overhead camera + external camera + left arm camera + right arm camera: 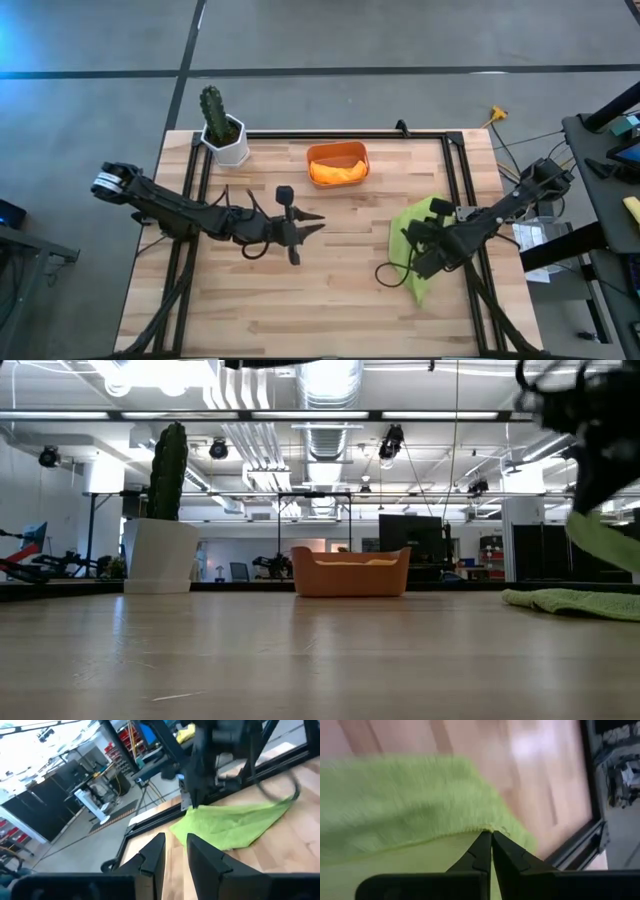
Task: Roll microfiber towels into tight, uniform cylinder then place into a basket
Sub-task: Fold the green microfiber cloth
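Two soft microfiber towels show: one bright orange towel (336, 173) bunched inside the single shallow salmon-red plastic basket (337, 152) near the table's far edge, and one lime green towel (421, 243) near its right edge. The right gripper (491, 836) is pinched tight on the green towel's edge. The left gripper (318, 221), empty with fingers narrowly parted, hovers at the table's middle.

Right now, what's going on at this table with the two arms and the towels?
The right gripper is shut on the edge of the green towel, which lies rumpled and unrolled on the table's right side. The orange towel already sits in the basket at the back. The left gripper hangs mid-table, holding nothing.
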You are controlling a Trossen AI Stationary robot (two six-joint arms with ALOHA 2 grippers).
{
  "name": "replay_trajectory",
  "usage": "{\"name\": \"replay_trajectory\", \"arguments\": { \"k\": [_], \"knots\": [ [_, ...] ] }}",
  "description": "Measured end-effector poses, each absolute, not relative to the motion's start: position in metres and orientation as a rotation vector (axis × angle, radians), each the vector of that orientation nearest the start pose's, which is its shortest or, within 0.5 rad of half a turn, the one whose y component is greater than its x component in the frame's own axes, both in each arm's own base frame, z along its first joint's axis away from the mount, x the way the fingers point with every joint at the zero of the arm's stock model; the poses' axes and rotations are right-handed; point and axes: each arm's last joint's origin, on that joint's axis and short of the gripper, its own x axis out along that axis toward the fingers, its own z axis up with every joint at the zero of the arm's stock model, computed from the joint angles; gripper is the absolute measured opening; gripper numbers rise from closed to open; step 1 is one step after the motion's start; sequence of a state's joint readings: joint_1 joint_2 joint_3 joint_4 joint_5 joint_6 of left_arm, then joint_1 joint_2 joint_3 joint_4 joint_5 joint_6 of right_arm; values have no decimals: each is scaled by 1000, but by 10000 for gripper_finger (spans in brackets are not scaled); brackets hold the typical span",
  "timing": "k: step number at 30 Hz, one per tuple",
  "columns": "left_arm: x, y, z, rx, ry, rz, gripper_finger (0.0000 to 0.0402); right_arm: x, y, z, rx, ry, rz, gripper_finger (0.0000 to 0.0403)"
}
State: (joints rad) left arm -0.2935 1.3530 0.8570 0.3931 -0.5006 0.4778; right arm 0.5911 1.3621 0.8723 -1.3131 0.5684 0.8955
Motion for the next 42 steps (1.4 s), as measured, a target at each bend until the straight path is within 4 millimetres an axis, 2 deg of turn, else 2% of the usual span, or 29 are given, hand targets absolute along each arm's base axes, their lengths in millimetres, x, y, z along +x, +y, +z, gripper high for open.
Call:
{"name": "replay_trajectory", "arguments": {
  "k": [7,12,14,19,24,29,33,38,42],
  "knots": [
    [292,-73,286,519,151,183,82,184,104,256,-214,1201,-524,9],
    [292,-73,286,517,151,185,100,188,117,262,-201,1251,-306,9],
    [292,-73,286,517,150,185,104,190,121,256,-202,1248,-238,9],
    [292,-73,286,517,150,185,108,194,124,229,-239,1244,-197,9],
    [292,-73,286,518,150,185,108,203,124,194,-329,1290,-178,9],
    [292,-73,286,520,150,187,108,221,127,162,-432,1316,-124,9],
    [292,-73,286,521,151,188,108,228,131,141,-554,1366,-79,28],
    [292,-72,286,522,152,188,108,232,134,129,-597,1402,-71,73],
    [292,-72,286,522,154,188,108,232,133,131,-607,1382,-89,100]
  ]
}}
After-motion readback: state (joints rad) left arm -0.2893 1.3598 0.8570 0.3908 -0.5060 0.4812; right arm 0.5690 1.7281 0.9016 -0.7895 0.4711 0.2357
